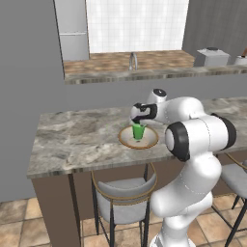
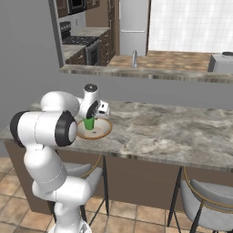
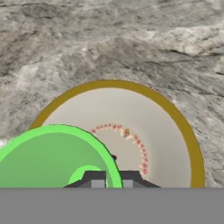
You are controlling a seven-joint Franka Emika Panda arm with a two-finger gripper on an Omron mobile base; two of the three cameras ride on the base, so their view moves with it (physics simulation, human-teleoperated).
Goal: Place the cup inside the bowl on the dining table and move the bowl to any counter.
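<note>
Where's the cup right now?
The cup is held upright inside the bowl on the dining table, directly under the pincer, near the table's front edge.

Grey walls, tan tiled floor [image 1: 19, 222] (terracotta-toned), grey-cushioned stools [image 1: 124, 193], white tile backsplash [image 1: 137, 24].

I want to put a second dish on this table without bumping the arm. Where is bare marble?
The dining table is bare left of the bowl out to its end, and on the other side of the bowl toward the far end. It is crowded at the bowl itself: the cup is held in it, with the gripper right above.
</note>
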